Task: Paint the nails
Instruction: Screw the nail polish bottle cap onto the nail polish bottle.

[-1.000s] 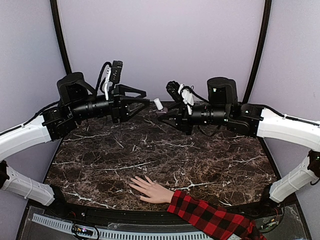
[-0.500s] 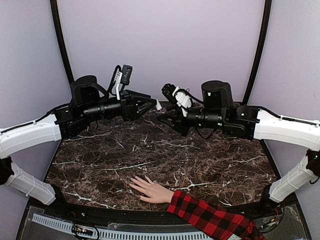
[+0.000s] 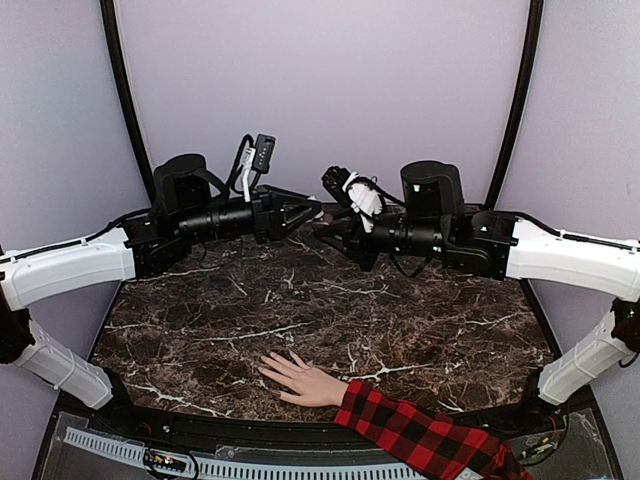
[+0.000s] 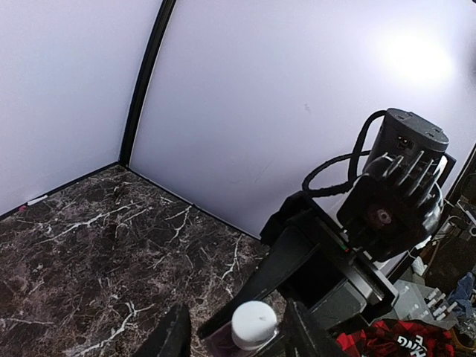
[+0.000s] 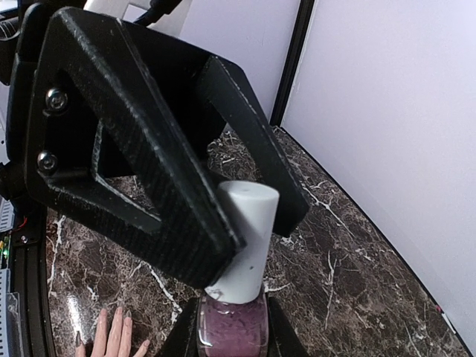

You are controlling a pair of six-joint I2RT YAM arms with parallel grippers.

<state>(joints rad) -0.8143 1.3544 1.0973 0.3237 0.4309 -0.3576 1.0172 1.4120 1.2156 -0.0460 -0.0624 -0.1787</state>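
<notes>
- The right pincer [image 3: 322,228] is clamped on the glass body of a polish bottle [image 5: 232,329] holding purple lacquer, raised above the far middle of the marble worktop [image 3: 450,320].
- The left pincer [image 3: 306,213] meets it tip to tip. It stands parted around the bottle's white cap [image 4: 253,325], with a gap showing on either side in its own wrist view.
- The nails [image 5: 125,314] belong to a pale mannequin hand [image 3: 300,378]. It lies flat at the near edge of the worktop with its fingers spread, well apart from both pincers.
- A red-and-black plaid sleeve [image 3: 420,435] covers its wrist.
</notes>
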